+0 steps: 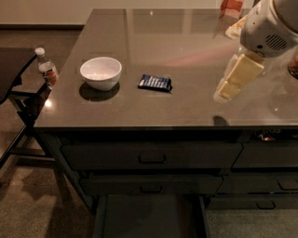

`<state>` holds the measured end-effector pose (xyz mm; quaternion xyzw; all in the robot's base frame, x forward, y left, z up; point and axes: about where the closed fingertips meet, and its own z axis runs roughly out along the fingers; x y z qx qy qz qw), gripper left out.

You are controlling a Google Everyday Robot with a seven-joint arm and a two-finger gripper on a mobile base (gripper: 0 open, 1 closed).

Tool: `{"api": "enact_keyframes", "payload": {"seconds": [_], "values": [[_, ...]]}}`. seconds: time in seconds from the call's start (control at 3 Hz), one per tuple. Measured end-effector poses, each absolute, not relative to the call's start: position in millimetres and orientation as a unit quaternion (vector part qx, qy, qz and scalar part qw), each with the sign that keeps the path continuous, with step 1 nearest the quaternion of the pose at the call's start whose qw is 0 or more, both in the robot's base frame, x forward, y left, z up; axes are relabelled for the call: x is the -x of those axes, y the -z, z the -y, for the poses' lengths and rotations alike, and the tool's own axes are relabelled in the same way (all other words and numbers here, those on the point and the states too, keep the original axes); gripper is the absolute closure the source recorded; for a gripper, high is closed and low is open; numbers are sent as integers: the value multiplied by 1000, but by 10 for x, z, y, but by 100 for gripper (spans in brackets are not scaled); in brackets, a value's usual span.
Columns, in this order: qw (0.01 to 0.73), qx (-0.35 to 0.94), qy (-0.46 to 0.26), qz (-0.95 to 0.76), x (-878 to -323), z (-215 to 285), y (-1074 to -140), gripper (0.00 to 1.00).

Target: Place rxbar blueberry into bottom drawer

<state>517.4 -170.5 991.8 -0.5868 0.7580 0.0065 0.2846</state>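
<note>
The rxbar blueberry [155, 83] is a small dark blue wrapper with white lettering. It lies flat on the grey countertop [153, 42], just right of a white bowl [101, 72]. My gripper [227, 88], cream-coloured under a white wrist, hangs above the right part of the countertop, well to the right of the bar and apart from it. The bottom drawer [149, 217] is pulled out at the bottom of the view, below two shut drawers with dark handles; its flat tray shows nothing in it.
A small water bottle [47, 70] stands at the counter's left edge, beside a dark folding stand [18, 100]. An orange-and-white carton [231, 8] sits at the far right back. More shut drawers [265, 155] are on the right.
</note>
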Motion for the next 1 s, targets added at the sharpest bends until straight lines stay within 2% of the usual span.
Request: {"api": "enact_keyframes", "payload": {"seconds": [0.33, 1.0], "values": [[285, 587, -6, -758, -5174, 1704, -9918, 0], [272, 614, -38, -740, -5553, 1162, -9524, 0]]}}
